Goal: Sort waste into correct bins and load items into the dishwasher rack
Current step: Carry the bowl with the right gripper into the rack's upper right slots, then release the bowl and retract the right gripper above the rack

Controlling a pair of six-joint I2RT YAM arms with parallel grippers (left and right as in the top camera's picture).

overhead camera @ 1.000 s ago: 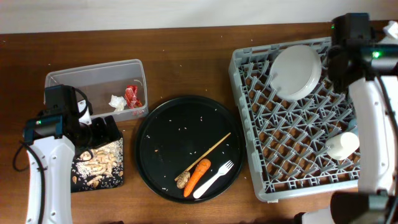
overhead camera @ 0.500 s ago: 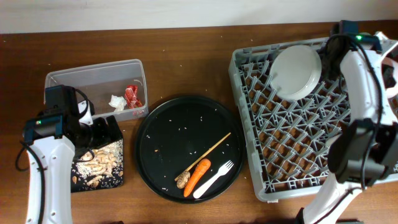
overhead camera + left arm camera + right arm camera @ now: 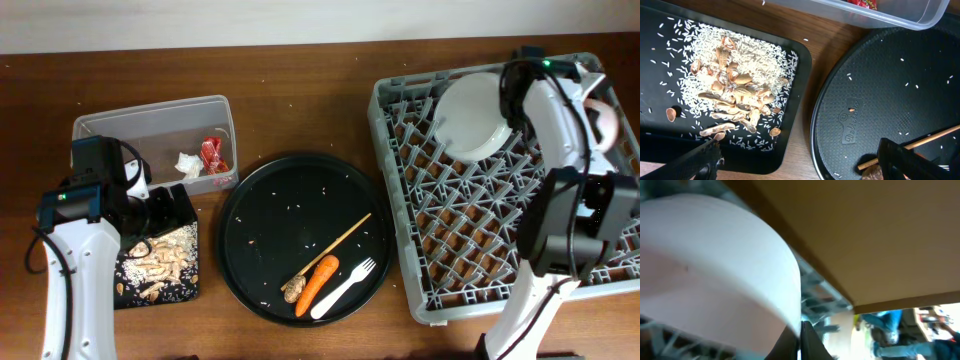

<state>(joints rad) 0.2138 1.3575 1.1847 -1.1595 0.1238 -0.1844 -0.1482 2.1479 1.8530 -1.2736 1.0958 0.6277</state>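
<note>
My right gripper (image 3: 800, 335) is shut on the rim of the pale round plate (image 3: 710, 270), held at the far right of the grey dishwasher rack (image 3: 470, 235); the plate also shows in the overhead view (image 3: 606, 108). A white bowl (image 3: 478, 115) leans in the rack's back. My left gripper (image 3: 165, 212) is open and empty over the gap between the flat black tray (image 3: 186, 285) with rice scraps (image 3: 735, 95) and the round tray. The carrot (image 3: 317, 284), brown lump (image 3: 292, 290), fork (image 3: 345, 288) and chopstick (image 3: 333, 246) lie on the round tray. The cups are hidden.
The clear tub (image 3: 150, 130) at back left holds the red wrapper (image 3: 211, 153) and tissue wad (image 3: 187, 165). The large round black tray (image 3: 270, 215) sits mid-table between the bins and the rack. My right arm (image 3: 570, 210) spans the rack's right side.
My right arm has swung down and left over the rack's far right, bringing the pale plate inward from the edge. The left arm has not moved.
</note>
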